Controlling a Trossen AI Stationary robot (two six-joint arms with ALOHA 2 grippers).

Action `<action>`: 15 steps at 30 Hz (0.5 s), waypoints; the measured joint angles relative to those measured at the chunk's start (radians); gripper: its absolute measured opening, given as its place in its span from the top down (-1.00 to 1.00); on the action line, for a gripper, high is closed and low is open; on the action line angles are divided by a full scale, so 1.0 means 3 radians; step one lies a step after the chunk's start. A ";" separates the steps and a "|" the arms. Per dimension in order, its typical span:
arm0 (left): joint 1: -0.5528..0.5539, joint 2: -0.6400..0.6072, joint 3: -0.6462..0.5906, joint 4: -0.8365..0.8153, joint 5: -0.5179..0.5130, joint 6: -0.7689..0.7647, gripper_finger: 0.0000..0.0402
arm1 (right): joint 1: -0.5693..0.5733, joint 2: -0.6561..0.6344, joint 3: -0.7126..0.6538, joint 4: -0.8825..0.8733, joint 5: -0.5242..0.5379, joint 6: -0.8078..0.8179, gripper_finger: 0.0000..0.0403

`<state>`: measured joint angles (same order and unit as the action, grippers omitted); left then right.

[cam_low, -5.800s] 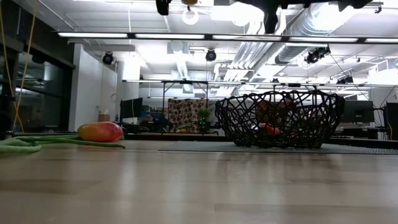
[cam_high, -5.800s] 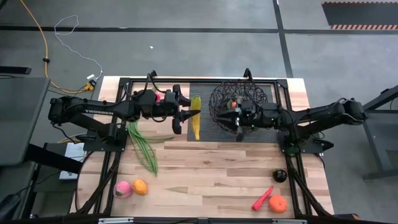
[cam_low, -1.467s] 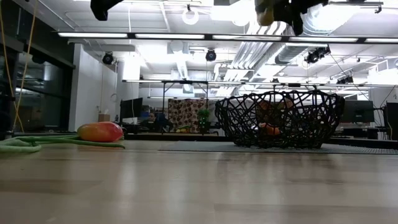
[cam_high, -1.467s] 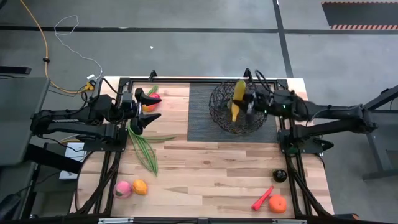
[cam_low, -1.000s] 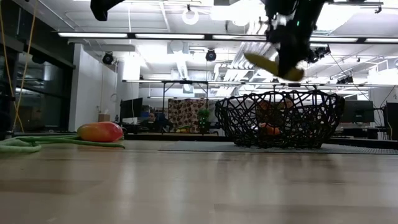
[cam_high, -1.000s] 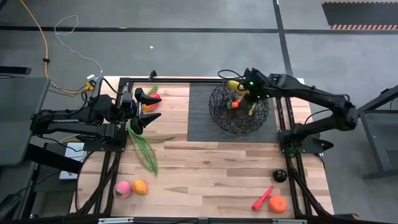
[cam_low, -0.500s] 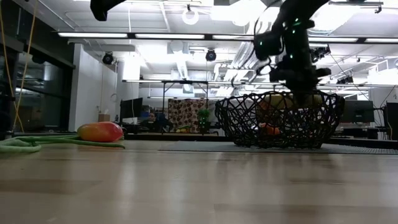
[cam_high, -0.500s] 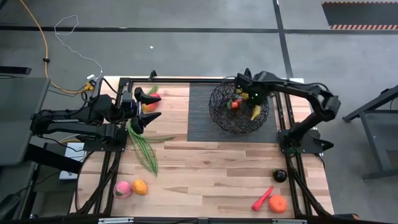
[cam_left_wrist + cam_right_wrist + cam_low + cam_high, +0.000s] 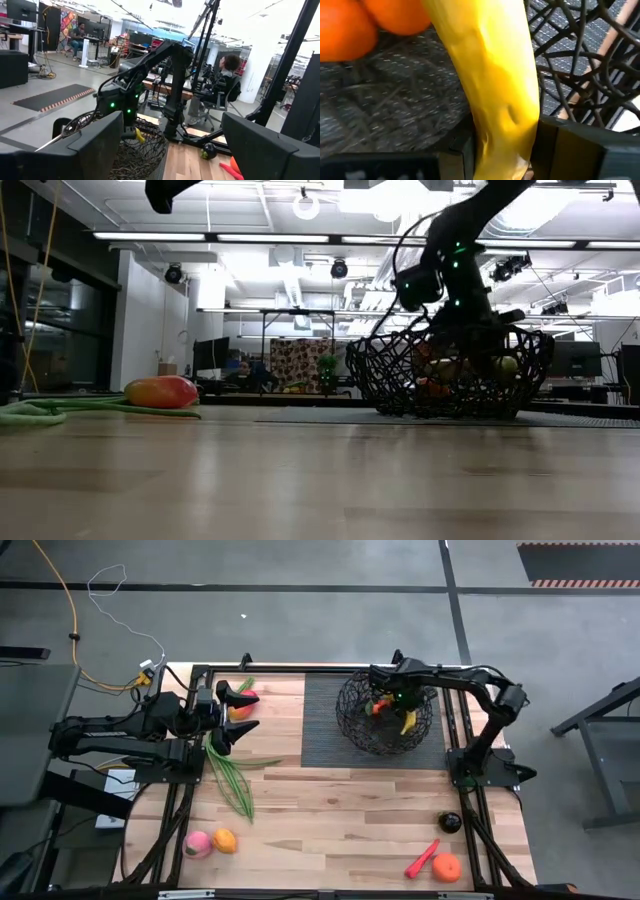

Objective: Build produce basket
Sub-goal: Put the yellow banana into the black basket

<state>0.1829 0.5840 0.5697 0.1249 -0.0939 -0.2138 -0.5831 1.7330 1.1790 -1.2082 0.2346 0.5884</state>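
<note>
Holding: the right gripper (image 9: 400,710) is down inside the basket (image 9: 352,725), in the upper right-center of the high view, and its 2 fingers are closed on the banana (image 9: 408,721).
Close view: in the right wrist view the banana (image 9: 495,85) runs up between the 2 dark fingers (image 9: 580,145), with an orange (image 9: 350,25) beside it on the basket floor.
Basket: round black wire bowl, standing on a dark ribbed mat (image 9: 320,730) at the top center of the table (image 9: 330,815); in the low view the basket (image 9: 380,385) is right of center and the right arm comes down into it.
Left gripper: the left gripper (image 9: 237,711) hangs at the upper left of the table, well apart from the basket, with its fingers spread and nothing between them.
Mango: the red-green mango (image 9: 243,704) lies just beside the left gripper; in the low view the mango (image 9: 162,392) is at the left.
Green stalks: long green stalks (image 9: 230,780) lie left of center, below the left gripper.
Lower left: a pink peach (image 9: 198,844) and an orange (image 9: 225,840) lie close together.
Lower right: a dark plum (image 9: 450,822), a red chili (image 9: 421,858) and 1 more orange (image 9: 447,867).
Room: in the left wrist view a person (image 9: 227,75) sits behind the table.
</note>
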 joint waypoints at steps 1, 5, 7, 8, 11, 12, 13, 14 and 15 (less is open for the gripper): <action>0.0000 0.0000 0.0000 0.0000 0.0000 0.0000 -0.62 | 0.0000 0.0035 0.0000 0.0001 0.0028 0.0025 0.46; 0.0000 0.0000 0.0000 0.0000 0.0000 -0.0001 -0.62 | 0.0000 0.0169 0.0000 0.0031 0.0099 0.0062 0.46; 0.0000 0.0000 0.0000 0.0000 0.0001 -0.0002 -0.62 | -0.0001 0.0220 0.0000 0.0053 0.0106 0.0109 0.46; 0.0000 0.0000 0.0000 -0.0001 0.0001 -0.0003 -0.62 | -0.0001 0.0243 0.0000 0.0068 0.0106 0.0133 0.45; 0.0000 0.0001 0.0000 0.0000 0.0001 -0.0001 -0.62 | -0.0003 0.0280 0.0000 0.0112 0.0105 0.0136 0.41; 0.0000 0.0000 0.0000 0.0000 0.0001 -0.0003 -0.62 | -0.0003 0.0282 0.0000 0.0118 0.0105 0.0136 0.38; 0.0000 0.0000 0.0000 0.0000 0.0001 -0.0004 -0.62 | -0.0003 0.0282 0.0000 0.0132 0.0105 0.0135 0.36; 0.0000 0.0001 0.0000 0.0000 0.0001 -0.0003 -0.62 | -0.0003 0.0282 0.0000 0.0150 0.0105 0.0132 0.34; 0.0000 0.0001 0.0000 0.0000 0.0001 -0.0002 -0.62 | -0.0003 0.0282 0.0000 0.0161 0.0106 0.0123 0.32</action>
<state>0.1829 0.5842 0.5697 0.1249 -0.0937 -0.2145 -0.5838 1.8175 1.1790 -1.1600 0.2663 0.6254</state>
